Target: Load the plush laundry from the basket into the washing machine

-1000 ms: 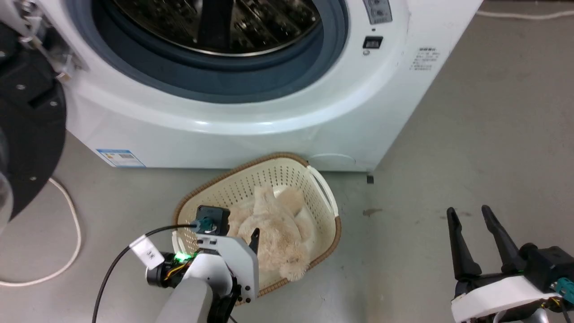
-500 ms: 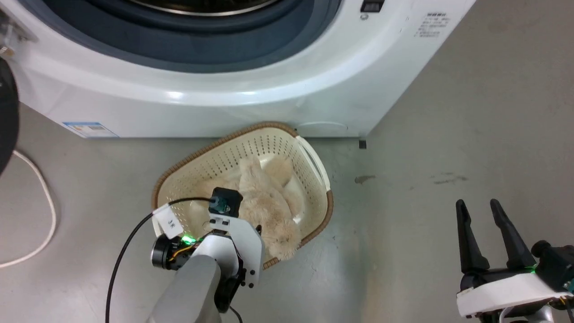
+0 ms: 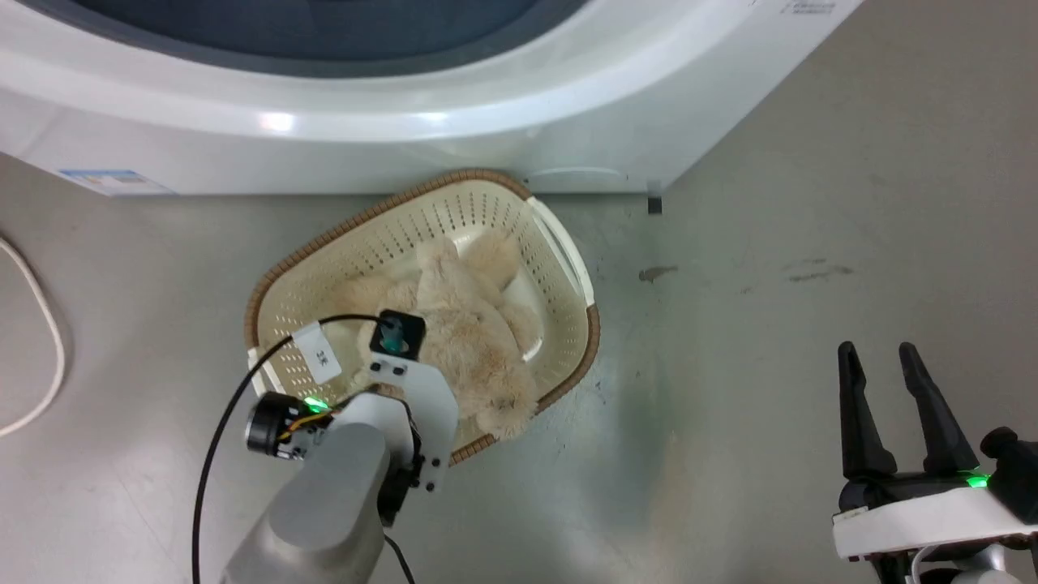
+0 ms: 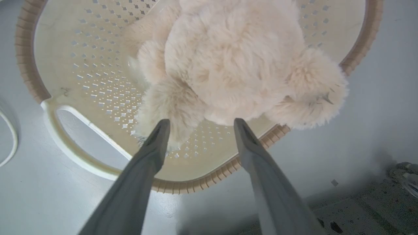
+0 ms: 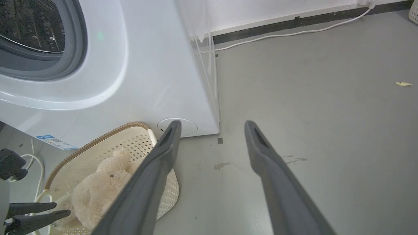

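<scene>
Plush (image 4: 235, 58) lies lengthwise in the basket (image 3: 324, 243), which sits on the floor (image 3: 730, 324) just beside the base of the washer (image 3: 405, 138); one shaggy end spills over the near right rim. The left pincer (image 4: 200, 122) hangs over the near left part of the basket, fingers spread wide and gripping nothing, one tip brushing the fur of a stubby limb and the other over the perforated wall. The right pincer (image 3: 877, 353) is likewise parted and empty, over bare floor well to the right of the basket. The step in hand looks like the grasp. To do it well, I judge the left pincer should reach farther over the body so its fingers straddle the thick middle rather than a limb tuft. It should sink through the long fur to catch stuffing and keep off the near rim so no plastic is pinched. Then it should close firmly and lift straight up, since the light basket could tip or ride along. As for writing, a blue-and-white sticker (image 3: 113, 180) on the washer's low left front is too small to read. A white tag (image 3: 318, 362) seen over the basket's near left rim carries a dark mark I cannot make out. No brand is legible.
</scene>
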